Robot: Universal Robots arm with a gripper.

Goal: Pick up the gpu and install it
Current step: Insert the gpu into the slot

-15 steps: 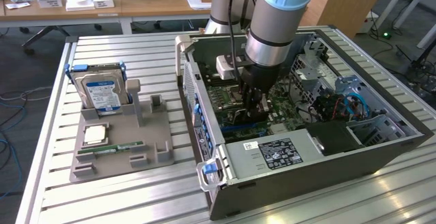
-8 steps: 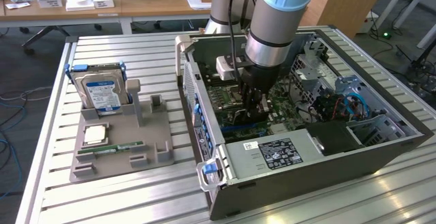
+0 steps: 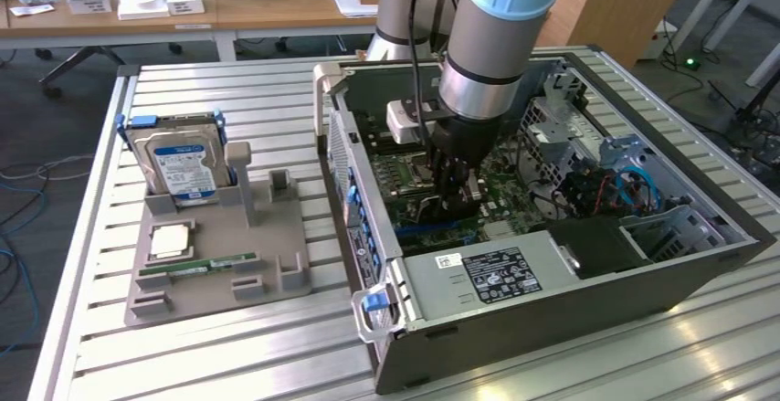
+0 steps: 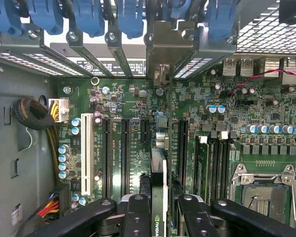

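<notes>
My gripper (image 3: 447, 202) reaches down into the open computer case (image 3: 512, 278), just above the green motherboard (image 3: 403, 171). In the wrist view the gpu (image 4: 159, 173) appears edge-on between the two black fingers (image 4: 137, 217), and the gripper (image 4: 160, 210) is shut on it. The card stands upright over the motherboard (image 4: 123, 94), in line with the black expansion slots (image 4: 124, 153). Its silver end bracket (image 4: 163, 49) sits against the rear slot openings of the case, among the blue retaining clips (image 4: 89, 15).
A grey fixture (image 3: 214, 264) on the exterior view's left holds a silver hard drive (image 3: 183, 168), a green RAM stick (image 3: 195, 267) and a square chip (image 3: 168, 241). Inside the case are a white slot (image 4: 87, 153), the CPU socket (image 4: 264, 195) and cable bundles (image 4: 32, 116).
</notes>
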